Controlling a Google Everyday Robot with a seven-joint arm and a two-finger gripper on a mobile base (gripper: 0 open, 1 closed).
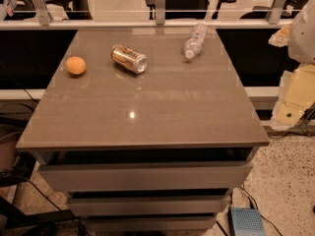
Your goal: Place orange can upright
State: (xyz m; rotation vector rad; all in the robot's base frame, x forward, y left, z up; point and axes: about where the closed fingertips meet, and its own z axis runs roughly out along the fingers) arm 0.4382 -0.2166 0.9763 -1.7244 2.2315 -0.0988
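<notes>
The orange can [129, 58] lies on its side on the grey-brown cabinet top [147, 112], at the back left of centre. Its silver top points to the front right. It is shiny orange-gold with a dark marking on its side. My open right gripper is in this view. It shows at the right edge, off the table and well away from the can.
A round orange fruit [76, 65] sits left of the can. A clear plastic water bottle [195, 40] lies at the back right. A glass railing [157, 14] runs behind the table. Drawers [147, 176] are below, and the yellowish fingers of my gripper are to the right.
</notes>
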